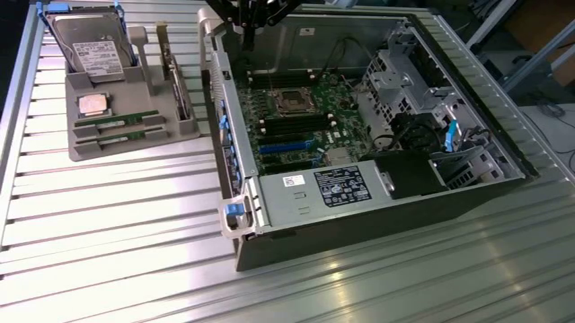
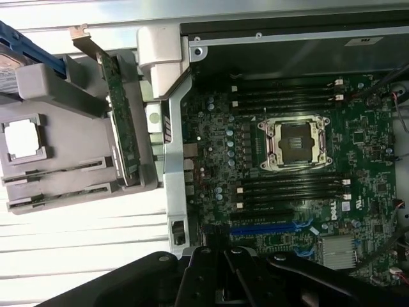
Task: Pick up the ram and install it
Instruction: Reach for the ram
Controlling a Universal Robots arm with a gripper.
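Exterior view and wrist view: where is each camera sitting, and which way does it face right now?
Exterior view: off the arm, raised, looking down at an angle over the table, the parts tray and the open computer case; the dark gripper shows at the top edge above the case.
Wrist view: on the wrist, looking down onto the motherboard; the gripper's black body crosses one edge.
Shared: the empty CPU socket, the tray, both ram sticks in it.

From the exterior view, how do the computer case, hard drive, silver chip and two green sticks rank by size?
1. case
2. hard drive
3. silver chip: wider, though shorter than the sticks
4. upper stick and lower stick: alike, no ranking
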